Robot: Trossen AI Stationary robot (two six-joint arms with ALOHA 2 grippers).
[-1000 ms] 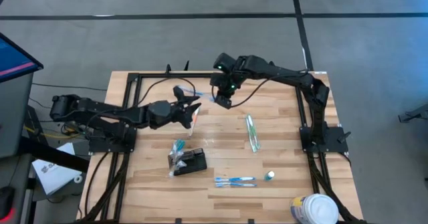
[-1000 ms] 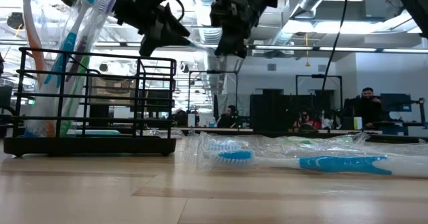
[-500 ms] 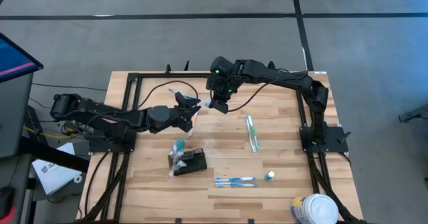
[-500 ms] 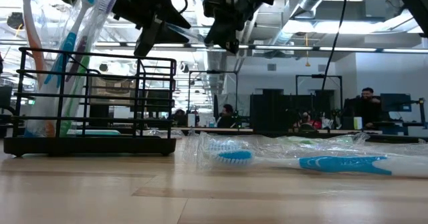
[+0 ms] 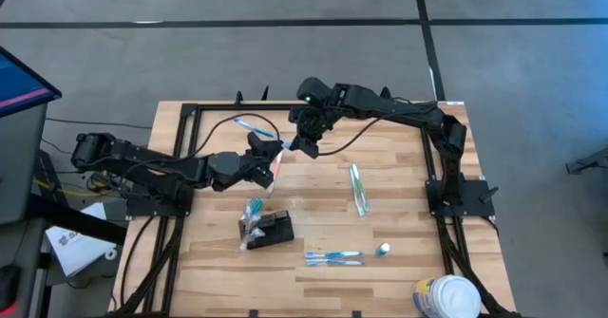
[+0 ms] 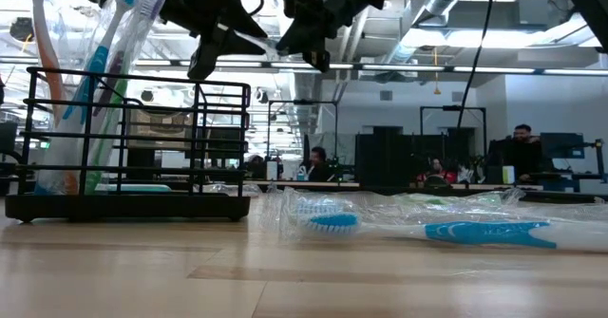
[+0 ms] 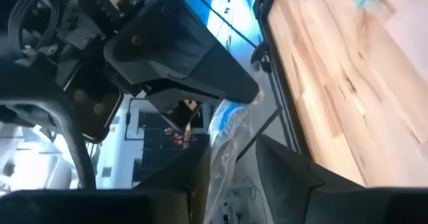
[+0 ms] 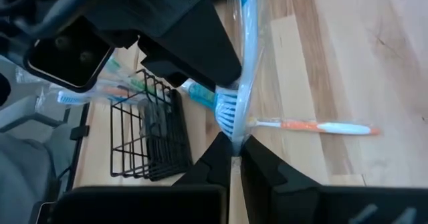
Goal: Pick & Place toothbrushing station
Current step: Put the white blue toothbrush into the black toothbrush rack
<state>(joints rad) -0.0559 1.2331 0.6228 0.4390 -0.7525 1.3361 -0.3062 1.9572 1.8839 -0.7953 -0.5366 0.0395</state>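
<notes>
The toothbrushing station (image 5: 274, 231), a black wire holder with several toothbrushes standing in it, rests on its base at the table's middle left and fills the left of the low view (image 6: 133, 138). Above the table's far middle, my right gripper (image 5: 300, 147) is shut on a blue toothbrush (image 5: 249, 125) in a clear wrapper. My left gripper (image 5: 274, 157) faces it, open. In the left wrist view its fingers (image 7: 287, 174) stand on either side of the wrapper's loose film (image 7: 224, 140). My right gripper pinches the clear wrapper's end (image 8: 234, 142), just past the brush head (image 8: 227, 110), between its two fingers. It comes slanting down from the far right. The brush is lifted clear, and its handle points away toward the far left. Whether my left gripper touches the film, I cannot tell.
An orange toothbrush (image 8: 314, 127) lies on the wood below the grippers. A wrapped green toothbrush (image 5: 358, 187), two blue ones (image 5: 332, 256) and a small green-white piece (image 5: 382, 250) lie to the right. A white tub (image 5: 445, 297) stands at the near right corner.
My right gripper has moved toward the table's left and tipped, staying shut on the wrapper. The blue toothbrush has moved left with it, and its handle still sticks out toward the far left. My left gripper has rolled about its own axis beside it.
</notes>
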